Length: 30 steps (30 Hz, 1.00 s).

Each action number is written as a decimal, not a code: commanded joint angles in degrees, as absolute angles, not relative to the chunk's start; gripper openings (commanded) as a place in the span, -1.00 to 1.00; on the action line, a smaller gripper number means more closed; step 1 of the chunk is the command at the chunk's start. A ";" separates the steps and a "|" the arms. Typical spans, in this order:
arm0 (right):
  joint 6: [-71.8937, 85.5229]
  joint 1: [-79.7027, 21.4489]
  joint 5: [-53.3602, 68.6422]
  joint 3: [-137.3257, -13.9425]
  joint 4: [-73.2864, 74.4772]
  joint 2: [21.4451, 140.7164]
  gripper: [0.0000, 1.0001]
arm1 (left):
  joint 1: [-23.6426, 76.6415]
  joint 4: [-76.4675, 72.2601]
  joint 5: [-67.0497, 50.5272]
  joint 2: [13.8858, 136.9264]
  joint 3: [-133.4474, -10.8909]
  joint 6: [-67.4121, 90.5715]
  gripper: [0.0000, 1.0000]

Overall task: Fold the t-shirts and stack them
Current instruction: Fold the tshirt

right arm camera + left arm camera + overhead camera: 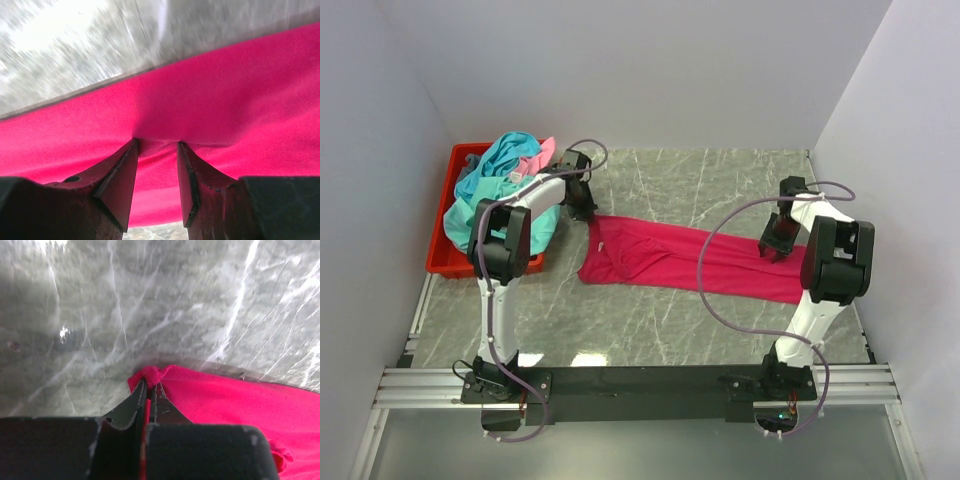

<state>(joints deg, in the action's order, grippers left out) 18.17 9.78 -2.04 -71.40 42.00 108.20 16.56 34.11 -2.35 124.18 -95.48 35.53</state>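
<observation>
The magenta-red t-shirt (pixel 670 258) lies stretched across the middle of the table as a long, partly bunched band. My left gripper (pixel 588 212) is at its far left corner. In the left wrist view the gripper (pixel 151 384) is shut on a pinched bit of the shirt (pixel 235 405). My right gripper (pixel 775 248) is over the shirt's right end. In the right wrist view it (pixel 156 142) stands open, fingertips against the cloth (pixel 200 100), with a fold between them. Teal shirts (pixel 495 185) and a light pink one (pixel 542 155) are heaped in the bin.
A red plastic bin (pixel 445 262) stands at the far left of the marble-patterned table (pixel 720 180), close behind my left arm. White walls close in the table at the left, back and right. A black rail runs along the near edge.
</observation>
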 commanded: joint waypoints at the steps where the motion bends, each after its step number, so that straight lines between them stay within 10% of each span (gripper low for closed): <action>1: 17.75 10.81 -4.75 -73.99 38.58 111.53 -0.13 | 14.15 34.72 1.41 125.33 -98.26 33.05 -0.96; 5: 17.49 9.58 -3.78 -75.41 37.79 108.55 -0.13 | 14.24 33.49 0.44 123.15 -99.40 32.52 -0.61; 9: 17.23 5.64 -3.16 -79.00 38.58 104.60 -0.12 | 14.15 33.14 0.44 120.33 -100.89 33.66 0.20; 30: 21.88 -23.01 12.64 -90.08 29.98 111.88 -0.10 | 22.67 28.75 -12.30 117.60 -94.93 31.73 0.44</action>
